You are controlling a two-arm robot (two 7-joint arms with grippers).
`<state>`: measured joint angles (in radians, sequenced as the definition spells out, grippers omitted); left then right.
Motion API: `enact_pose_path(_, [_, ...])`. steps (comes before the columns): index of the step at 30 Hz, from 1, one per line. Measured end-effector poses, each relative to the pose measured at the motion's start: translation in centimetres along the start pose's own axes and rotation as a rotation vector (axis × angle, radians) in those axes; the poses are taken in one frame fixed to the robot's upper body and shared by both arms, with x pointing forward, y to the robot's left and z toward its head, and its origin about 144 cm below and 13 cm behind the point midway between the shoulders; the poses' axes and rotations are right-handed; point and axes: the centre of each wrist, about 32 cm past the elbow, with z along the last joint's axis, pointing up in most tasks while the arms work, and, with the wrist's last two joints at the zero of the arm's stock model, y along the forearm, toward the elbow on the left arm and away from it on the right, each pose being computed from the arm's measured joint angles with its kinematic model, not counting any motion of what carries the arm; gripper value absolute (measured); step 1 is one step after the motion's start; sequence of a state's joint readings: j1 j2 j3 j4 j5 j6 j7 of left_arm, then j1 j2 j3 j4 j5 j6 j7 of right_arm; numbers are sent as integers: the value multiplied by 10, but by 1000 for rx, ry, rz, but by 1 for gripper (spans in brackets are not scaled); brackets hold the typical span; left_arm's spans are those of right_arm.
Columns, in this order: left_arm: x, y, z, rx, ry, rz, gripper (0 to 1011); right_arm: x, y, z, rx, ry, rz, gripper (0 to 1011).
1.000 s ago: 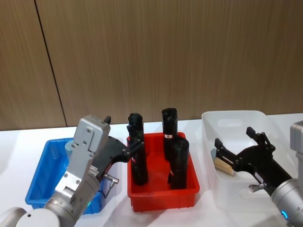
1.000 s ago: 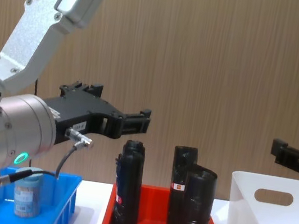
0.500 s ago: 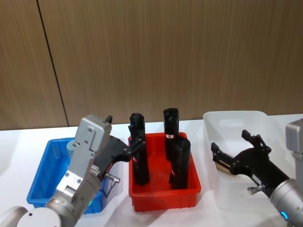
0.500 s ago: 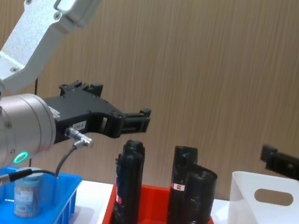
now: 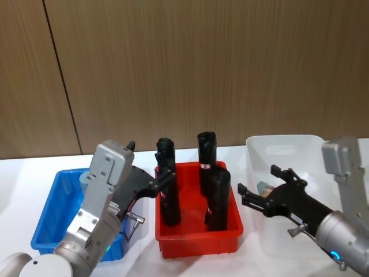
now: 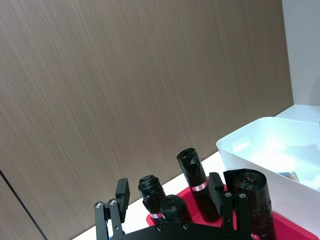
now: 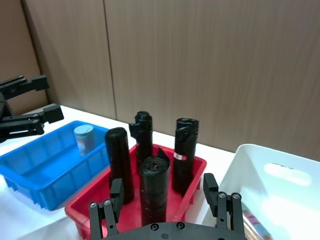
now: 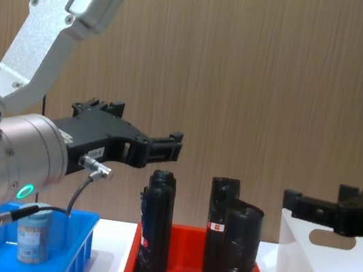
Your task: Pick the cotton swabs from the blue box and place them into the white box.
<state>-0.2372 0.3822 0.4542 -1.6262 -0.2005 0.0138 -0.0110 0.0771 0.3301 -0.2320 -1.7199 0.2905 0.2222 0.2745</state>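
One tub of cotton swabs (image 8: pixel 33 233) with a pale-blue lid stands in the blue box (image 8: pixel 75 247); I also see this tub (image 7: pixel 84 139) in the right wrist view. Another tub (image 5: pixel 266 186) lies inside the white box (image 5: pixel 283 144). My right gripper (image 5: pixel 258 186) hangs open and empty over the white box's left wall, pointing toward the red crate. In the chest view the right gripper (image 8: pixel 297 201) shows above the white box (image 8: pixel 331 239). My left gripper (image 5: pixel 157 180) is open and empty, held above the gap between the blue box (image 5: pixel 45 214) and the red crate.
A red crate (image 5: pixel 196 239) sits between the two boxes and holds several tall rolls of black plastic bags with red-white labels. They rise close to both grippers. A wood-panel wall stands behind the white table.
My right gripper has moved left, from over the middle of the white box to its left wall, staying open and empty. The left arm has not moved.
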Motion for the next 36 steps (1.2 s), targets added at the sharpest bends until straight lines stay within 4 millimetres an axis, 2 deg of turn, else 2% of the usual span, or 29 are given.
enact_pose_path(15, [0, 0, 0, 0, 0, 0, 1004, 10, 27, 9, -86, -7, 86, 1001])
enact_pose_path(36, [0, 0, 0, 0, 0, 0, 1004, 15, 73, 6, -194, -25, 110, 1002])
